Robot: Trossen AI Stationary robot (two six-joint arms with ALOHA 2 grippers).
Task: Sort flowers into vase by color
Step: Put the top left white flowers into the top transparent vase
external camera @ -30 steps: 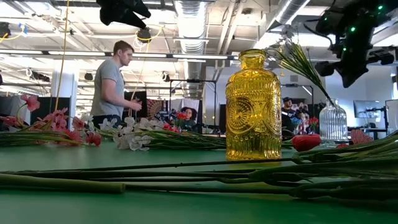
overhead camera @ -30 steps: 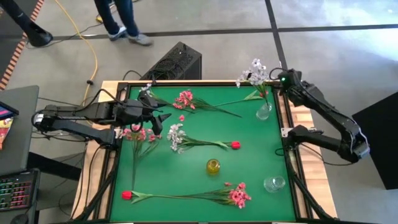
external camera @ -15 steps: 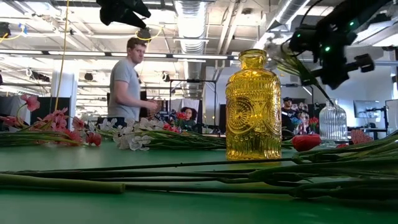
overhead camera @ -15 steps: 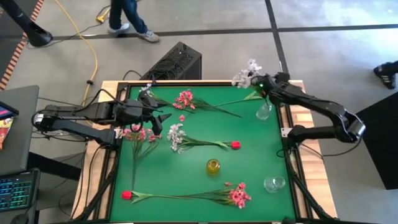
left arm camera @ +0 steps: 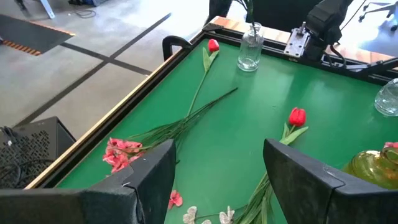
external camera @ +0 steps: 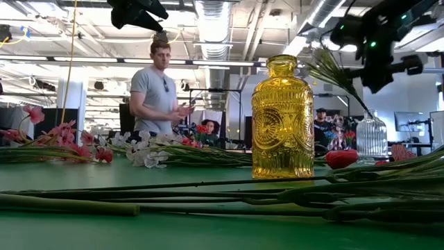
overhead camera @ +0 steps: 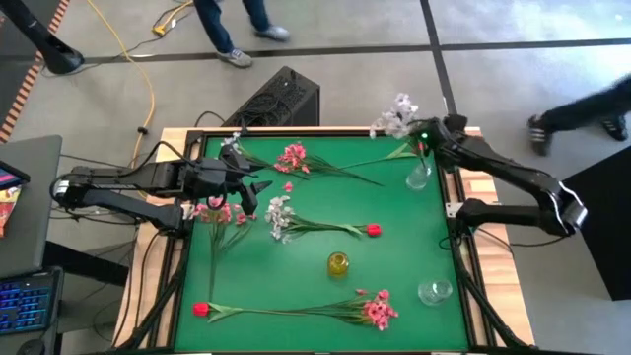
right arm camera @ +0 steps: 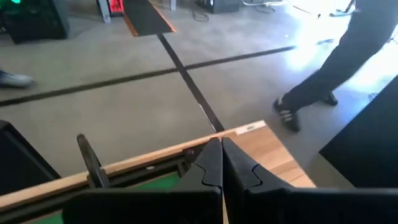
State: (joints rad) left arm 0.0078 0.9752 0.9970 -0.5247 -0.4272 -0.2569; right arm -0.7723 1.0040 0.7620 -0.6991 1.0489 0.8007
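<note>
Two dark jointed arms
Black housings, cables along the links; right arm [overhead camera: 513, 177] shows a green light; left wrist fingers [left arm camera: 149, 180] matte black.

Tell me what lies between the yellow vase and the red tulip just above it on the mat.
Nothing: in the high view, bare green mat separates the yellow vase from the red tulip.

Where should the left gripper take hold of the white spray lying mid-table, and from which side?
Grip the white spray on its bare green stem, a little past the blossoms, coming straight down from above. It lies flat on the mat with its stem running toward the red bud, so the fingers should straddle the stem crosswise. The left gripper hangs part open well above the table; gripping the petals would likely crush them.
</note>
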